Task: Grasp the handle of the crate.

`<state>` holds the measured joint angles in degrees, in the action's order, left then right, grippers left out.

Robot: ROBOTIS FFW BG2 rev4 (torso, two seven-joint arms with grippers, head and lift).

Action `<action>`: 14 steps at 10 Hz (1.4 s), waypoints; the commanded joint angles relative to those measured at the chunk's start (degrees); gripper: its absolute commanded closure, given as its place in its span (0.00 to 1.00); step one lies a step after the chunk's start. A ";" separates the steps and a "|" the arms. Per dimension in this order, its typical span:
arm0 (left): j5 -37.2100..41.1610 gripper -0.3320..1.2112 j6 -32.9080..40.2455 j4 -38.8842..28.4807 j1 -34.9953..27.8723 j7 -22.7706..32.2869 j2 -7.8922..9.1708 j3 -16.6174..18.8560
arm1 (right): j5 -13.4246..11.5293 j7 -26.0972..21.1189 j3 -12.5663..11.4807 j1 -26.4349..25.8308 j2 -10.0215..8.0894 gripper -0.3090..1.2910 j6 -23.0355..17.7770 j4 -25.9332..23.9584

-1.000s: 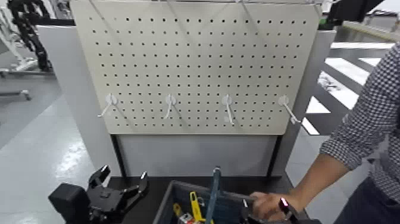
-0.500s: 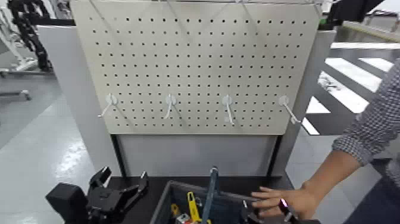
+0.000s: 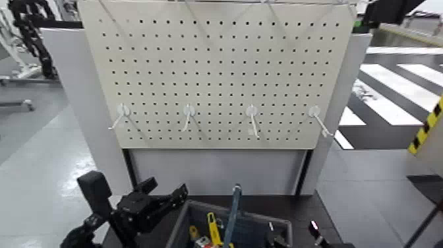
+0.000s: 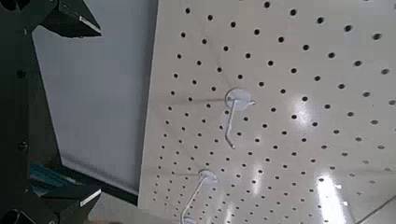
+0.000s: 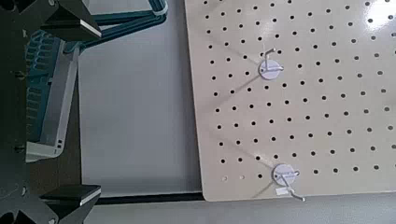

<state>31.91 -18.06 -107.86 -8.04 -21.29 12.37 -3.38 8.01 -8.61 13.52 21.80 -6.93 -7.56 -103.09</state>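
Handle (image 3: pixel 234 214) is standing upright above the crate (image 3: pixel 173 232), rising past the rim, leaning a bit in the head view. Nothing is gripping it. Crate is sitting on the dark tabletop (image 3: pixel 316 214), in front of the pegboard (image 3: pixel 217 79) with its white hooks (image 3: pixel 253 121). Yellow-handled tools (image 3: pixel 214 227) are lying inside, beside the handle; the bar is probably rising that high so it can be taken clear of them.

Left end effector (image 3: pixel 166 187) is hanging off the crate's left side, released, fingers spread, holding nothing. Right end effector (image 5: pixel 89 114) is also showing open, fingers parted, empty, waiting near the crate's right side. Crate is lying between the two, likely placed there so either arm is getting a short reach.

Step in hand: looks like pre-grasp, task barely starting. Left one is probably working, being wide open and raised, likely to be coming in over the rim without knocking it. Next move is calling for shifting sideways toward the handle, lining up the fingers on both sides of the bar, then closing.

Risks: fingers could be catching the rim or a tool, or pushing the narrow bar over if arriving off-centre. Bar is looking stiff, so a firm pinch is probably suiting it.
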 commanded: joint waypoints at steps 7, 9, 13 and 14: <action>38.58 0.28 -33.88 12.32 12.35 -4.55 5.03 -2.34 | 0.34 0.00 0.02 -0.09 0.08 0.28 -0.18 0.17; 45.17 0.28 -36.25 17.86 15.78 -6.75 5.99 -5.85 | 0.60 0.00 0.11 -0.18 0.17 0.28 -0.44 0.26; 47.90 0.28 -42.76 27.97 25.18 -13.95 6.87 -12.44 | 0.69 0.00 0.37 -0.26 0.25 0.29 -0.88 0.53; 47.90 0.28 -43.55 29.64 26.32 -14.31 6.96 -13.06 | 0.69 0.00 0.46 -0.35 0.25 0.29 -0.88 0.61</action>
<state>79.79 -61.07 -79.37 17.49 -35.65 19.27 -15.93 8.70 -8.61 13.93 21.48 -6.70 -8.43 -102.53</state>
